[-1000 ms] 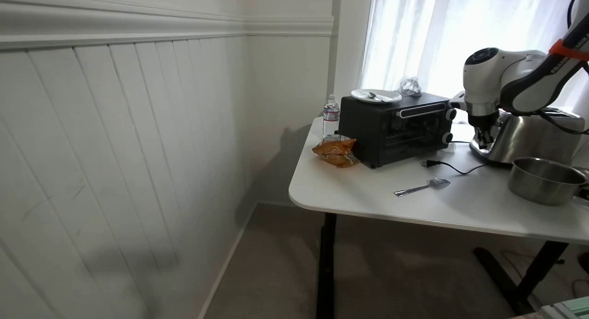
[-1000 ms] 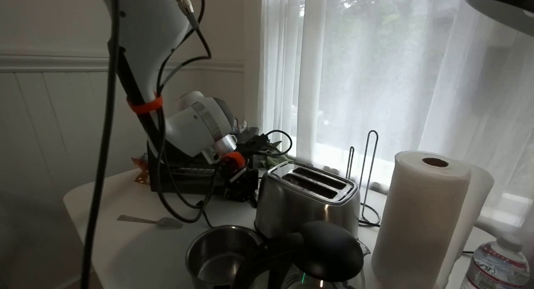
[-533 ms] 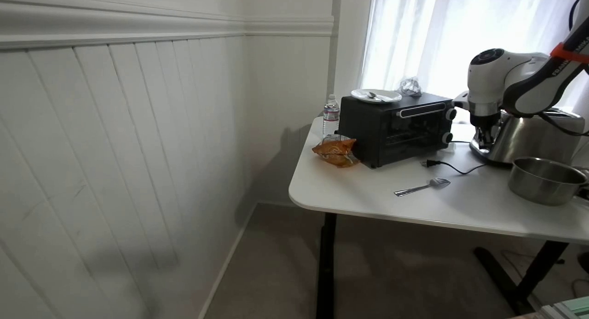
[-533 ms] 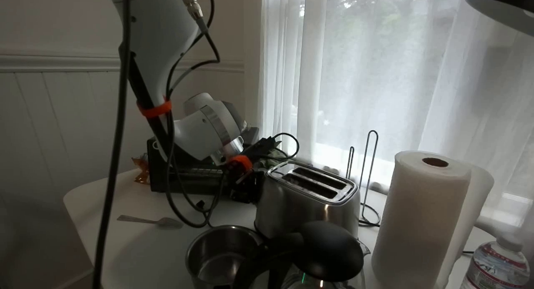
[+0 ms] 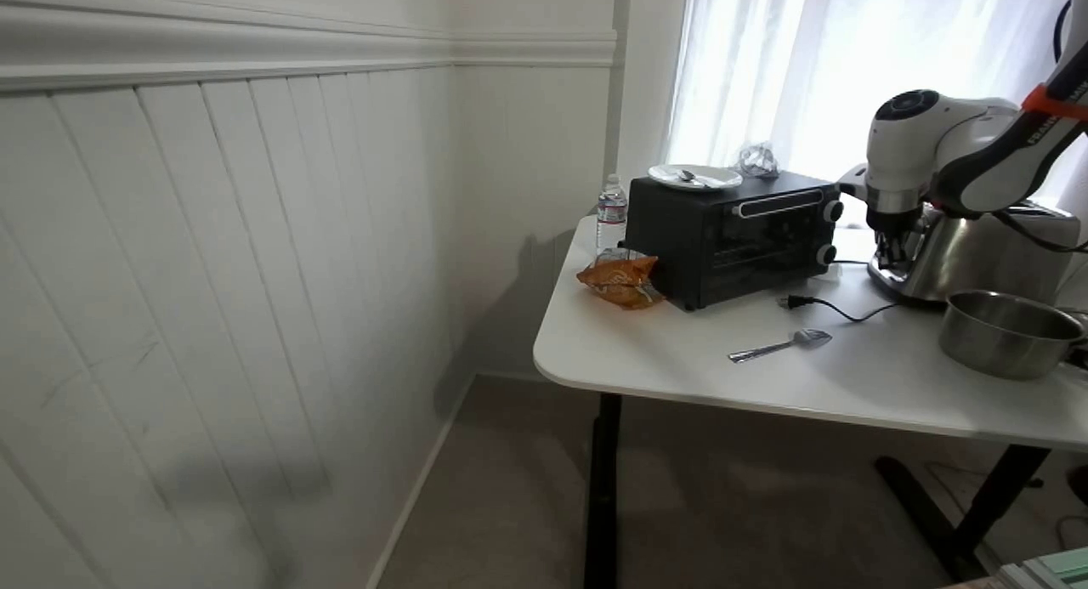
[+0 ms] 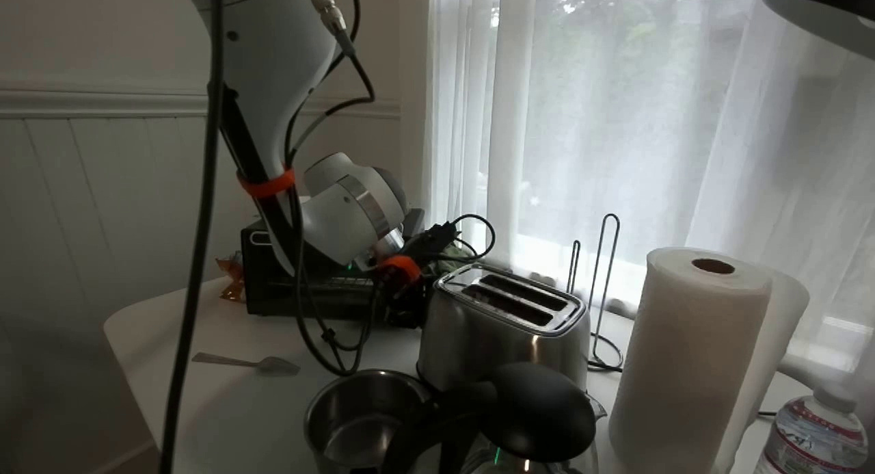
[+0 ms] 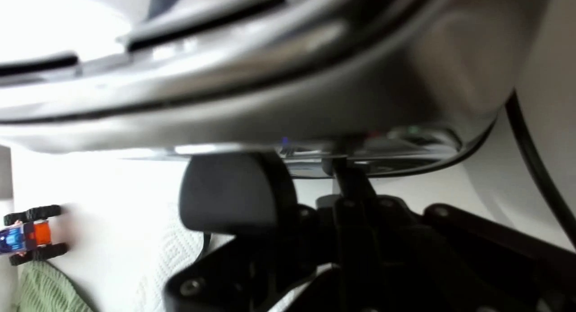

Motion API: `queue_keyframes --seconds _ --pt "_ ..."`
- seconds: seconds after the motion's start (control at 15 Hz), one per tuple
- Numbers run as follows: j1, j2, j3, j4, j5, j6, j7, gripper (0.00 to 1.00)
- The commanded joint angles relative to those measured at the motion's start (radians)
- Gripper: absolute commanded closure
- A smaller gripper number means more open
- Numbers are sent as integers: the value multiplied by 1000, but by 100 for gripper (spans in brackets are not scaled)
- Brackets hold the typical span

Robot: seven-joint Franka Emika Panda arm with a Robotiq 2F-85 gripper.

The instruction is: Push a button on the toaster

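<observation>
The shiny silver toaster (image 5: pixel 990 257) stands on the white table and also shows in an exterior view (image 6: pixel 499 351). In the wrist view the toaster (image 7: pixel 315 105) fills the top, close and blurred. A dark rounded block (image 7: pixel 229 192), seemingly its lever, sticks out from its end. My gripper (image 7: pixel 342 165) looks shut and empty, with its fingertips beside that block, close to the lower end face. I cannot tell if they touch. The buttons are mostly hidden. The gripper is low at the toaster's end in both exterior views (image 5: pixel 891 262) (image 6: pixel 413 306).
A black toaster oven (image 5: pixel 667 240) stands nearby. A steel pot (image 5: pixel 994 347), a spoon (image 5: pixel 778 347) and a cord (image 5: pixel 841 311) lie in front. A black-lidded glass pot (image 6: pixel 540 412) and a paper towel roll (image 6: pixel 690 358) stand around the toaster. A toy truck (image 7: pixel 33 235) lies behind.
The arm has moved closer to the toaster's end, rightward in both exterior views. In one of them the gripper has gone partly out of sight behind the toaster. The toaster has not moved.
</observation>
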Motion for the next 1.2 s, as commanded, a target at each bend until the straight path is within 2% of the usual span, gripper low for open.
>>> queue_keyframes --seconds 0.0,0.13,0.33,0.67,1.13 --pt "19 22 -32 29 -94 26 82 100" --pt "22 30 -36 38 -122 27 111 100" --pt "10 31 -19 28 -88 22 89 100" --pt "21 38 -33 40 -132 20 127 100" --pt "37 64 -47 69 -299 22 276 100"
